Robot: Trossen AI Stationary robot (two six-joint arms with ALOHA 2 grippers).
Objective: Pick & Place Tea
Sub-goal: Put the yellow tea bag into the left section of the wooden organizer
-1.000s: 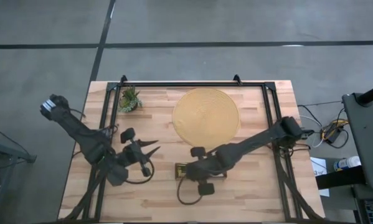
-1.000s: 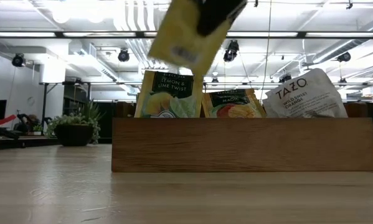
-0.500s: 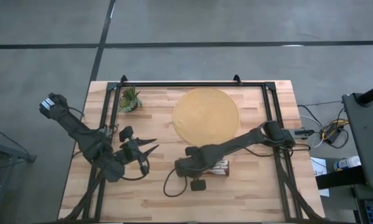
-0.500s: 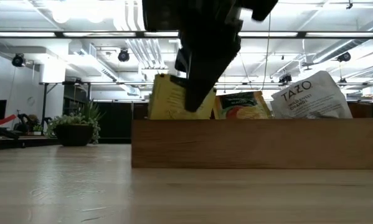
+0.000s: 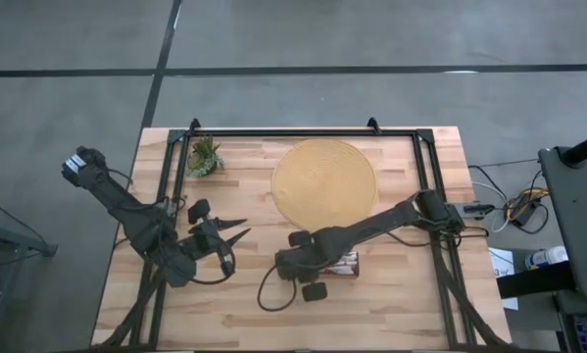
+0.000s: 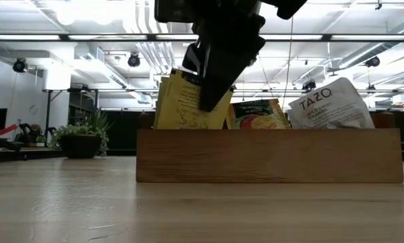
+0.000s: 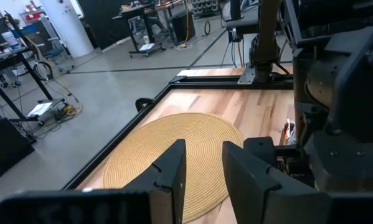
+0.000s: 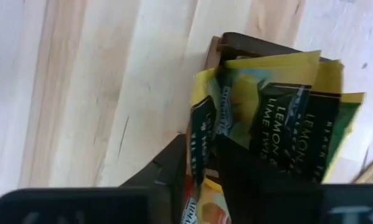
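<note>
The right gripper (image 6: pixel 212 84) is down at the dark brown oblong wooden tray (image 6: pixel 269 155), its fingers straddling a yellow square paper tea sachet (image 6: pixel 185 101) standing at the tray's end; whether they are pinching it or have let go, can't tell. More sachets stand upright beside it in the tray. The left gripper (image 5: pixel 236 233) waits over the wooden table (image 5: pixel 411 304), fingers slightly parted, holding nothing, facing the round woven yellow mat (image 5: pixel 325 181).
</note>
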